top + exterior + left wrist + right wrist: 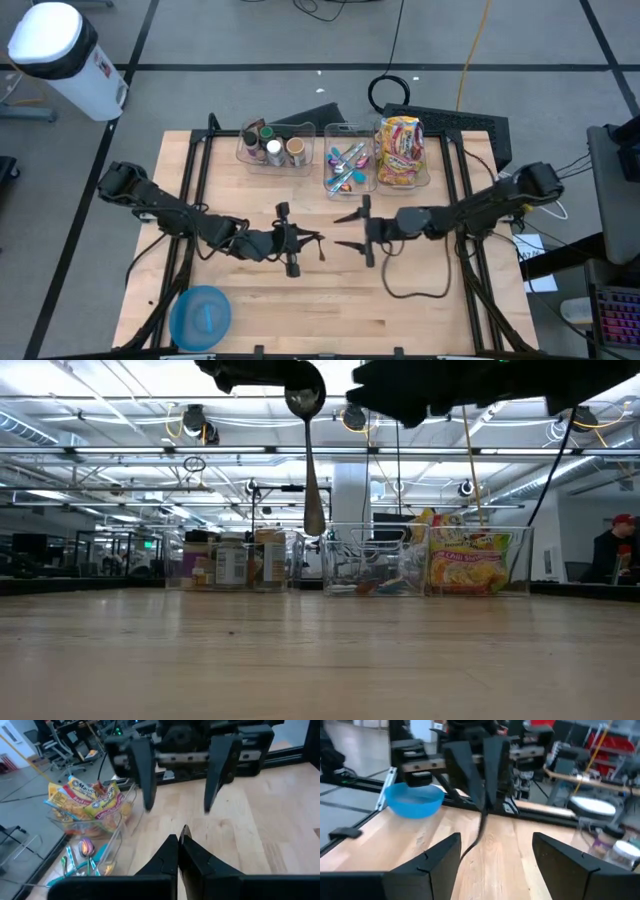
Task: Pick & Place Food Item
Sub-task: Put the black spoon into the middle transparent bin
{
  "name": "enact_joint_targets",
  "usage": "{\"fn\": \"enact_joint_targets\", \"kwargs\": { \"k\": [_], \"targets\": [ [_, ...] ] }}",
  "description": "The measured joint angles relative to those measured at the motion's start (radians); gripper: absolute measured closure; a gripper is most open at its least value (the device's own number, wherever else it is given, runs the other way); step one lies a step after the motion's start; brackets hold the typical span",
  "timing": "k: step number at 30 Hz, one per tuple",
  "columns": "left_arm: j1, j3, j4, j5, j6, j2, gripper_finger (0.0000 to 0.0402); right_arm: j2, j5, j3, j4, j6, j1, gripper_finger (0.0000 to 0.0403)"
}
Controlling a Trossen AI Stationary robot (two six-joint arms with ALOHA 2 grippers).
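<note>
Left tool [318, 238] mid-desk, pinched closed on a spoon [311, 480] hanging handle-down. Right tool [342, 230] facing it, part open, empty. Food packets [399, 152] sit in the bin [428, 176] at desk's far edge; blue bowl [200, 316] near-left corner empty. No food moved yet.

High view looks straight down on the worktop [400, 310]; low view sits level at its edge, facing twelve o'clock; close wrist views face each other, sharing mid-worktop.
</note>
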Motion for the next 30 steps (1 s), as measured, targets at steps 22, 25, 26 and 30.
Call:
{"fn": "enact_joint_targets", "kwargs": {
  "k": [22, 25, 26, 30],
  "targets": [
    [0.007, 0.001, -0.040, -0.002, -0.061, 0.000, 0.0390, 0.155, -0.101, 0.101, 0.048, 0.137, -0.056, 0.0295],
    [0.014, 0.001, -0.040, 0.000, -0.064, 0.000, 0.0397, 0.155, -0.101, 0.101, 0.047, 0.133, -0.056, 0.0317],
    [0.014, 0.001, -0.039, 0.000, -0.066, 0.000, 0.0396, 0.155, -0.101, 0.101, 0.047, 0.132, -0.056, 0.0324],
    [0.021, 0.001, -0.039, 0.005, -0.073, 0.000, 0.0387, 0.155, -0.101, 0.101, 0.047, 0.131, -0.056, 0.0354]
  ]
}}
